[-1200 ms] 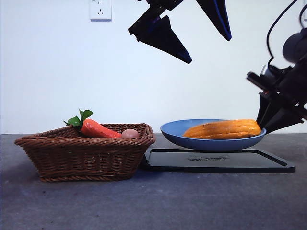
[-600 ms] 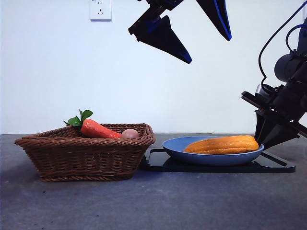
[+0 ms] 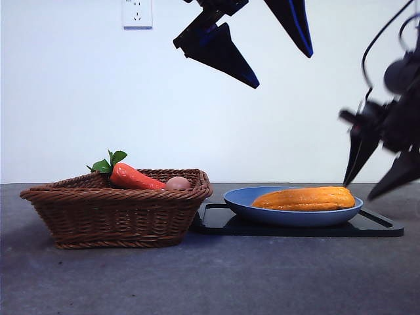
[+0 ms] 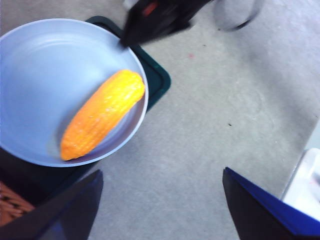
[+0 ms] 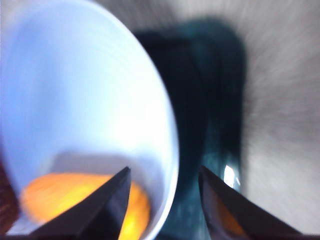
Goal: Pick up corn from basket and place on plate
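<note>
The yellow-orange corn (image 3: 305,198) lies lengthwise in the light blue plate (image 3: 289,215), and the left wrist view shows the corn (image 4: 102,120) near the plate's (image 4: 45,65) rim. The brown wicker basket (image 3: 118,216) stands to the left of the plate. My right gripper (image 3: 359,190) hangs open and blurred just off the plate's right rim, touching nothing; its own view shows the right gripper (image 5: 165,170) over the plate (image 5: 90,100) edge and corn (image 5: 65,200). My left gripper (image 3: 282,69) is open high above the plate, and the left gripper (image 4: 161,174) is empty.
The plate rests on a flat black tray (image 3: 295,228). A red-orange carrot (image 3: 134,177) with green leaves and a small pinkish-tan round item (image 3: 177,183) lie in the basket. Grey tabletop stretches in front.
The plate, raised and held at its right rim a second ago, came down onto the tray. The right gripper has let go and opened. The left arm barely moved.
</note>
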